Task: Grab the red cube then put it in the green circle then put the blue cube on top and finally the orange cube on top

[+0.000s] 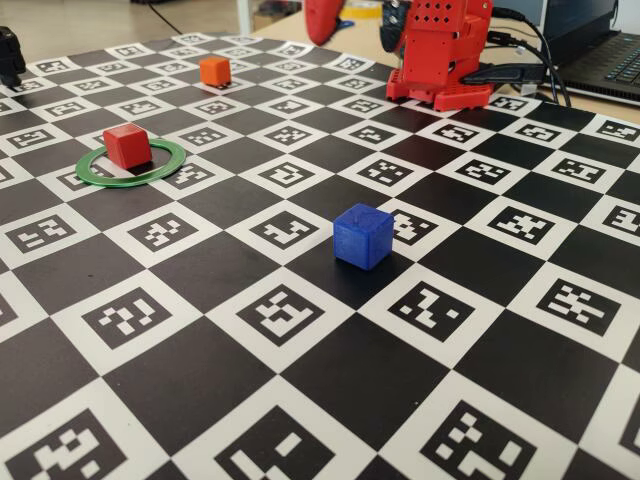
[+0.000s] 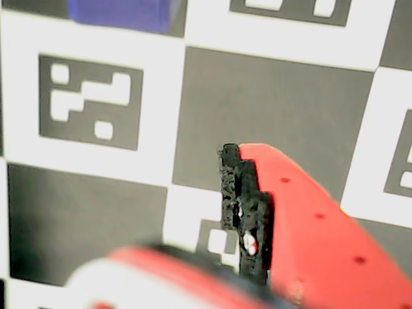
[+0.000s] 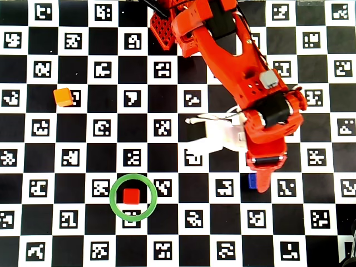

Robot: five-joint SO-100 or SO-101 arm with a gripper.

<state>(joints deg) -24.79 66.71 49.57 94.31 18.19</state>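
Already the red cube, matte plastic with softly rounded edges, sits inside the green circle, a thin flat ring at left of centre in the fixed view; in the overhead view the cube lies at the ring's middle, lower left of the frame. Alone in the upper left of both views rests the bright orange cube. At the centre of the fixed view stands the deep-blue cube, its faces faintly ridged. In the overhead view the gripper hangs above that cube, hiding all but a sliver. The wrist view shows one glossy red finger with a rough black pad, empty; whether the jaws are parted or closed I cannot tell. Everything rests on a checkered board of black squares and coded white markers.
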